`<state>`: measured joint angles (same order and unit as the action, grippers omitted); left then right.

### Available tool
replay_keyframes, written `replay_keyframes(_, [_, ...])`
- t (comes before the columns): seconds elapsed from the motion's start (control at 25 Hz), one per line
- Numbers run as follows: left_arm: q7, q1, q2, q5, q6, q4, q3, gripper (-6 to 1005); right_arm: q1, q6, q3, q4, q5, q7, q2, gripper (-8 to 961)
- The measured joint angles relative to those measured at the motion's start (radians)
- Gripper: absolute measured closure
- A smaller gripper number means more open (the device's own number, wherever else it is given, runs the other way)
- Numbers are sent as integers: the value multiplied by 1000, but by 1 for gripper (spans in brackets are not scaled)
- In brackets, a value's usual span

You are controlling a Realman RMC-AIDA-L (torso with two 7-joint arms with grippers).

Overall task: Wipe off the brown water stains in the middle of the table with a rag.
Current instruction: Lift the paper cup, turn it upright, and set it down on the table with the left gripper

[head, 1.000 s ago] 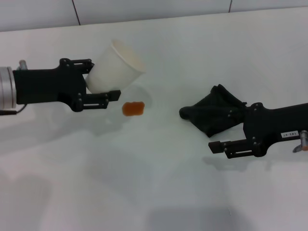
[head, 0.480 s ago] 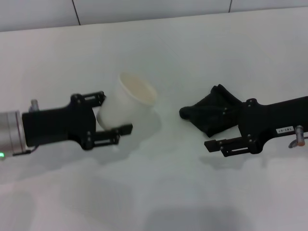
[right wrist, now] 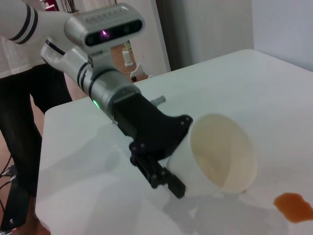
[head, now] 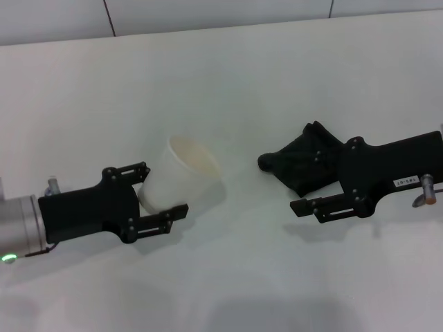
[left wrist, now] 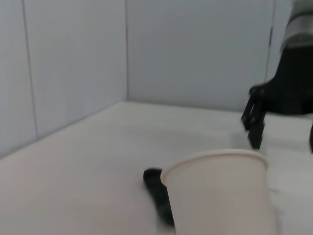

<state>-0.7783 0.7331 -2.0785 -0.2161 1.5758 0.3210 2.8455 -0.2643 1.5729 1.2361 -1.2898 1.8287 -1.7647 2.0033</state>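
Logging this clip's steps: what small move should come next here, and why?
Probably the left gripper carries the cup clear. In the head view the cup hides the stain, and the right gripper is empty, with the rag beside it.

A white paper cup (head: pixel 181 178) sits left of the middle in the head view. It is tipped over a bit, and its open mouth points up and to the right. The inside looks creamy white. In the right wrist view the cup (right wrist: pixel 222 155) is in the lower middle, and its mouth faces the camera. Along the top of the head view runs a gray wall (head: pixel 221 12) with thin dark lines.
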Motion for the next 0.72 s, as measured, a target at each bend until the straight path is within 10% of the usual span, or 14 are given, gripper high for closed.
replay_keyframes(0.72, [53, -2, -1, 32, -203, -121, 0, 284, 1, 7, 0, -7, 3, -1, 0, 320])
